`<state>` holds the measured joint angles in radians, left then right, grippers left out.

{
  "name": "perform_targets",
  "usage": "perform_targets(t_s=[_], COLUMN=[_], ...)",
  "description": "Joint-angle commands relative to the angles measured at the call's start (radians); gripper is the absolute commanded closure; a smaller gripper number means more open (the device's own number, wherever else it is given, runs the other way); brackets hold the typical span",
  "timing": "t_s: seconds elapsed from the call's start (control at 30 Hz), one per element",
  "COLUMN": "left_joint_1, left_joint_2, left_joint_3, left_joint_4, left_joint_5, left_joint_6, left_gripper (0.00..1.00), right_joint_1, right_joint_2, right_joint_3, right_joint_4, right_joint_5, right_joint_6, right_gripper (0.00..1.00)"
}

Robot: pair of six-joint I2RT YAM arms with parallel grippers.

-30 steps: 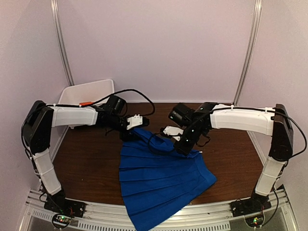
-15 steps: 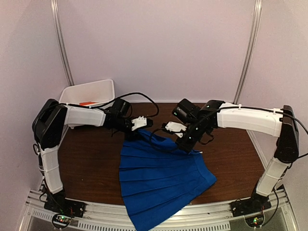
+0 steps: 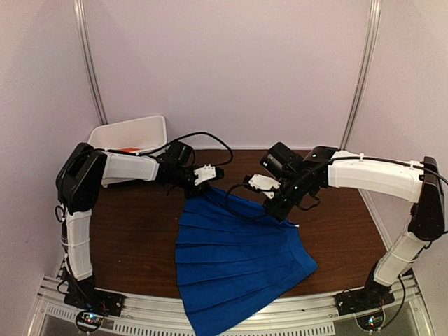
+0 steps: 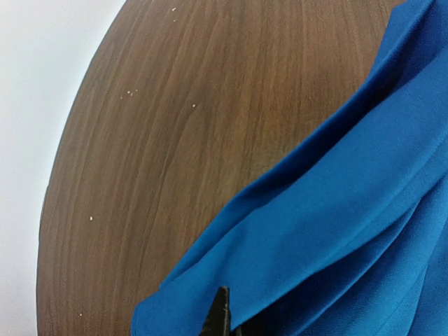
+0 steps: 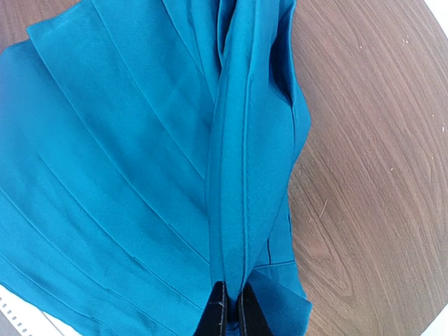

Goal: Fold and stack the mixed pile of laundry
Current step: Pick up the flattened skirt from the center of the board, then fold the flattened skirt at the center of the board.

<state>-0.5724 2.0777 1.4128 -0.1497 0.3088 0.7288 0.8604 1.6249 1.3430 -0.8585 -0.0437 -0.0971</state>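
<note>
The left gripper (image 3: 213, 176) has closed on the far left corner of the blue garment (image 3: 238, 266), and both arms have shifted right. The right gripper (image 3: 270, 199) stays pinched on a fold at its far right. The garment lies spread on the table (image 3: 133, 238), its near hem over the edge. Orange cloth (image 3: 127, 150) shows in the bin (image 3: 133, 131).
</note>
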Motion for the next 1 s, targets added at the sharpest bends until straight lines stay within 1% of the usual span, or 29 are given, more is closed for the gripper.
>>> perform_targets(t_s=[0.0, 0.1, 0.17, 0.3, 0.37, 0.43, 0.5, 0.6, 0.67, 0.77, 0.87, 0.97], left_joint_1=[0.039, 0.067, 0.082, 0.100, 0.100, 0.100, 0.098, 0.086, 0.050, -0.025, -0.104, -0.198], left_joint_2=[0.009, 0.039, 0.067, 0.106, 0.120, 0.122, 0.109, 0.052, -0.047, -0.190, -0.310, -0.418], left_joint_3=[0.062, 0.177, 0.257, 0.334, 0.369, 0.406, 0.450, 0.476, 0.420, 0.264, 0.126, -0.061], left_joint_4=[0.052, 0.049, 0.043, 0.096, 0.077, 0.029, -0.060, -0.191, -0.235, -0.293, -0.380, -0.390], left_joint_5=[-0.043, -0.093, -0.109, -0.183, -0.210, -0.218, -0.231, -0.252, -0.273, -0.332, -0.280, -0.214], left_joint_6=[-0.093, -0.198, -0.231, -0.298, -0.303, -0.312, -0.319, -0.332, -0.342, -0.382, -0.487, -0.614], left_gripper=[1.00, 1.00, 1.00, 1.00, 1.00, 1.00, 1.00, 1.00, 1.00, 1.00, 1.00, 1.00], right_joint_1=[-0.045, -0.117, -0.171, -0.270, -0.304, -0.320, -0.326, -0.325, -0.324, -0.316, -0.302, -0.272], right_joint_2=[-0.002, 0.054, 0.107, 0.232, 0.280, 0.302, 0.294, 0.238, 0.181, 0.107, 0.062, 0.041], right_joint_3=[-0.028, -0.006, 0.024, 0.150, 0.233, 0.301, 0.347, 0.318, 0.263, 0.173, 0.101, 0.026], right_joint_4=[0.018, 0.067, 0.106, 0.129, 0.110, 0.090, 0.073, 0.064, 0.068, 0.050, 0.001, -0.032], right_joint_5=[0.039, 0.036, 0.015, -0.017, -0.011, -0.004, -0.004, -0.001, 0.003, -0.020, -0.060, -0.105], right_joint_6=[0.049, 0.075, 0.083, 0.077, 0.054, 0.028, 0.005, -0.033, -0.041, -0.039, -0.018, 0.030], right_gripper=[1.00, 1.00, 1.00, 1.00, 1.00, 1.00, 1.00, 1.00, 1.00, 1.00, 1.00, 1.00])
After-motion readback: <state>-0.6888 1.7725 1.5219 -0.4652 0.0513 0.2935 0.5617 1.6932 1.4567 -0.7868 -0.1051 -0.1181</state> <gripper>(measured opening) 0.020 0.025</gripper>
